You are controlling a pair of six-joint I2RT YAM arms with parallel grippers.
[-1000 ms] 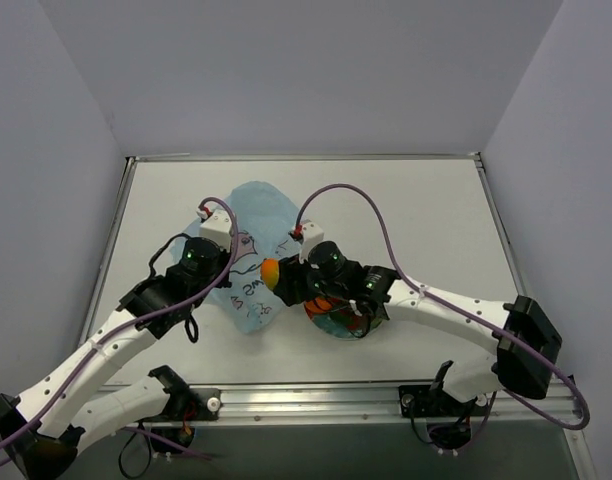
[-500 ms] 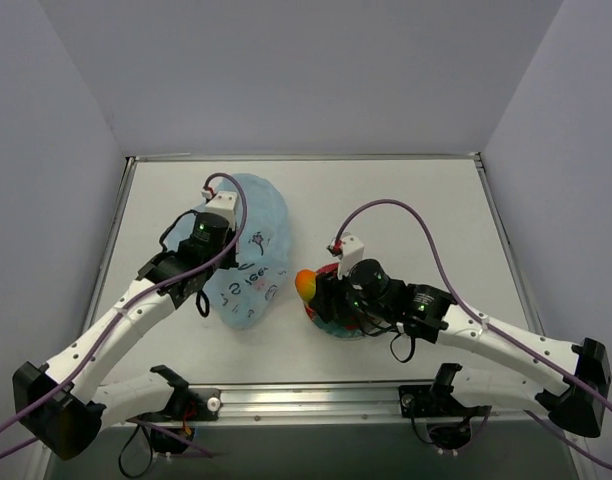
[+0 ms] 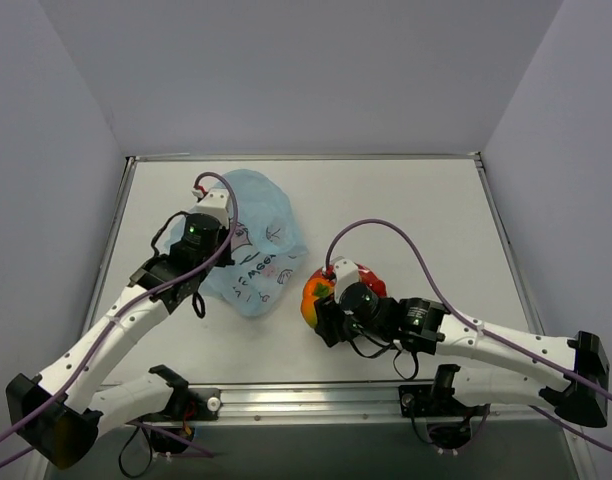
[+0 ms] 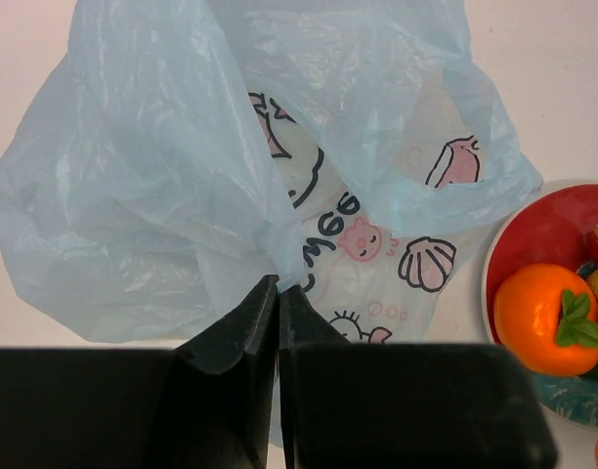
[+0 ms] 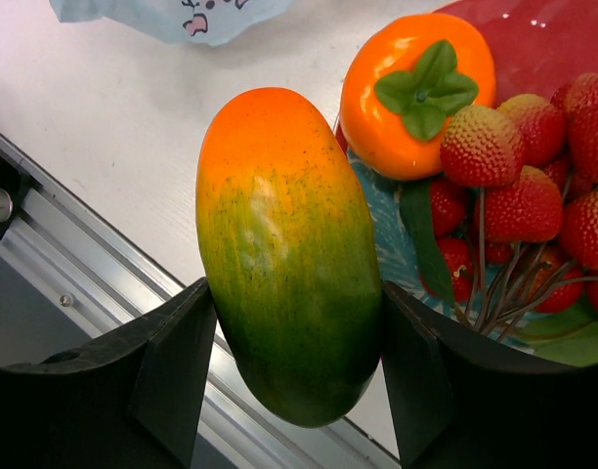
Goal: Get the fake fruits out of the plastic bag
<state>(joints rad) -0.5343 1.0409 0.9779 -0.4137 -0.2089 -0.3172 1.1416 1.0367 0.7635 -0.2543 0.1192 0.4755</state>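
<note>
- The right gripper (image 5: pixel 297 342) is clamping the mango (image 5: pixel 279 244) by its green end, one finger on each side; the orange tip is pointing away from the wrist, and the gripped end is showing between the fingers
- In the overhead view the right gripper (image 3: pixel 326 310) is covering most of the mango (image 3: pixel 313 300), which is hanging over the near-left edge of the red plate (image 5: pixel 533 29)
- The plate is being cut off by the right wrist frame; the orange fruit (image 5: pixel 416 93) and the red berries (image 5: pixel 519 195) are lying on it, touching each other
- Further back and to the left, the plastic bag (image 4: pixel 162 195) is hanging crumpled from the left gripper, just beside the plate; its folds are blocking any view inside
- The left gripper (image 4: pixel 276 293) is pinching a gathered fold of the bag, fingers nearly meeting
</note>
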